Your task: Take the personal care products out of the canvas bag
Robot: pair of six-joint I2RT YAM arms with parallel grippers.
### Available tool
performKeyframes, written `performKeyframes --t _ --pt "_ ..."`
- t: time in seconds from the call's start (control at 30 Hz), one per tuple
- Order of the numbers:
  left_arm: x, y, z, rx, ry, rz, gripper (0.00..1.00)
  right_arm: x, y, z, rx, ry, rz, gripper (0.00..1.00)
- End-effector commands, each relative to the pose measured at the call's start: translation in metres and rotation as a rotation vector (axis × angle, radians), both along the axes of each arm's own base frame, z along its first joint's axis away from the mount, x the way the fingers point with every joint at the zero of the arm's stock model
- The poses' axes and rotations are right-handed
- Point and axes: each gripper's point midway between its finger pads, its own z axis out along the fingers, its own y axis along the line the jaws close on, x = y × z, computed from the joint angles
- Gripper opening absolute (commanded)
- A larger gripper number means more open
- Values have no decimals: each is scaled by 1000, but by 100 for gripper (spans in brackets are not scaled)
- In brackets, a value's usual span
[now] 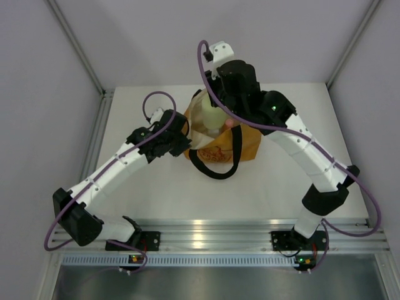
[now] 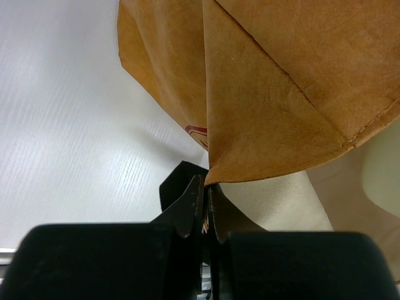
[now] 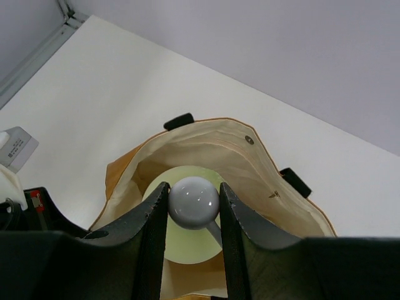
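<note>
plainly, the right claw [image 3: 194, 189] is clamped on the round white cap [image 3: 194, 202] of the yellow-green bottle [image 3: 186, 245], one finger on each side of it. the bottle stands upright in the open mouth of the bag [image 3: 250, 167]. its long axis runs straight down from the claw, cap up and base toward the bag's floor. the wrist view looks along that axis, so the body shows only as a pale disc under the cap. the coming move likely turns on this: the way out is up along the axis, through the mouth, and any sideways drift could snag the cream lining.

the left claw [image 2: 205, 187] is closed on the bag's tan edge at its left side, pinching the cloth. that hold should keep the bag down while the right arm lifts. from above, a pink cap [image 1: 232, 123] shows just beside the bottle inside the bag. the bag sits mid-table between the arms.
</note>
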Motion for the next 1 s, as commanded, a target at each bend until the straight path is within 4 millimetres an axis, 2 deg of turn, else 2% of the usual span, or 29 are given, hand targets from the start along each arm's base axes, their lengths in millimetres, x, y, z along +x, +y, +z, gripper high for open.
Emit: performKeyframes --t 0.0,0.3,0.57,0.67,0.97 --pt "5 -6 8 -19 -14 5 0 -28 -37 119 263 -229 -33 0" --pt "7 -6 5 -8 -10 2 0 -38 -62 141 276 -283 -65 0" --pt "8 -9 3 -3 -5 -13 0 -46 -103 159 268 -335 -176 0" --pt "8 -9 4 -2 -7 -15 0 -48 -116 159 240 -345 -217 0" --pt "8 -10 7 -3 -13 -28 0 -55 -139 149 238 -325 -273 0"
